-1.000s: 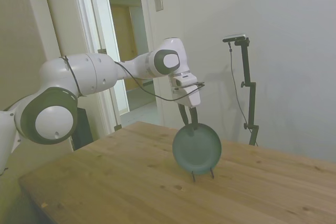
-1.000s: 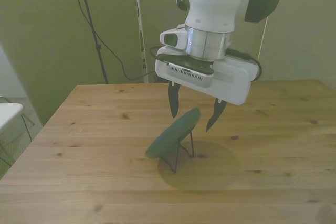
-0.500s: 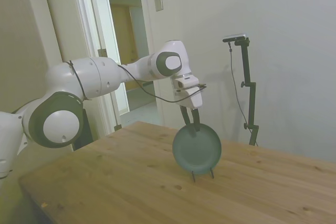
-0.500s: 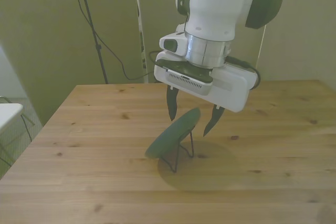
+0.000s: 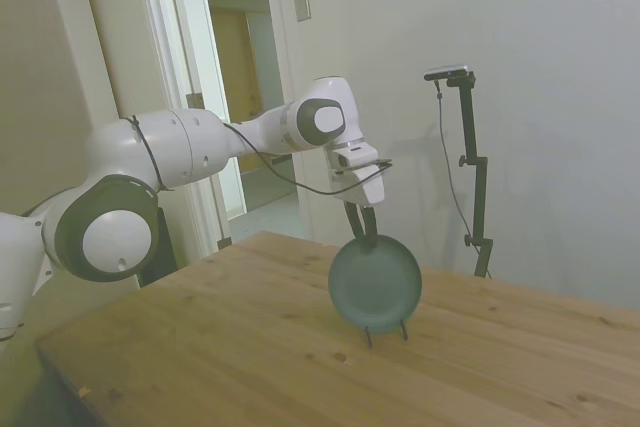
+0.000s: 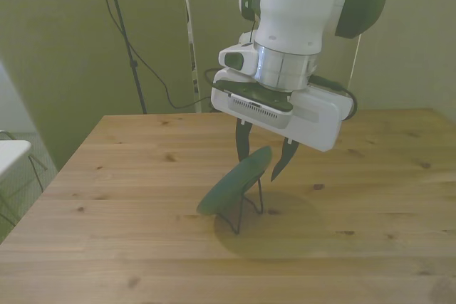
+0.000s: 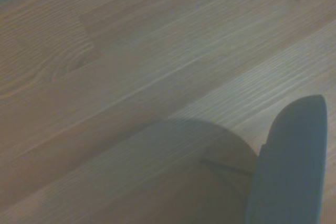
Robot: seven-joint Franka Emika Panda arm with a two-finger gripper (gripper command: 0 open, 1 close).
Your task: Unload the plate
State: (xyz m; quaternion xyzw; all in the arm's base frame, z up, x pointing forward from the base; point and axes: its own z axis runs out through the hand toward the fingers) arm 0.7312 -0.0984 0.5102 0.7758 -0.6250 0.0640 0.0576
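1. Dull blue-green and round, the plate stands tilted on a thin black wire stand near the middle of the wooden table.
2. In the front view the plate leans edge-on, its upper rim pointing toward the front view's right and its lower rim toward the front view's left, just above the table.
3. The wire stand's two feet rest on the table just under the plate in the side view.
4. The white arm reaches in from the side view's left and bends down over the plate.
5. The end effector hangs above the plate's upper rim, with one dark finger on either side of that rim.
6. The fingers sit close to the rim, with a narrow gap between them; whether they already touch the plate cannot be told from either view.
7. In the side view the end effector meets the top edge of the plate, the fingers overlapping there.
8. The wrist view shows blurred wood grain of the table, the plate's dark edge, and its rounded shadow on the boards.
9. A dark knot marks the wood just beside the stand, toward the front view's right.
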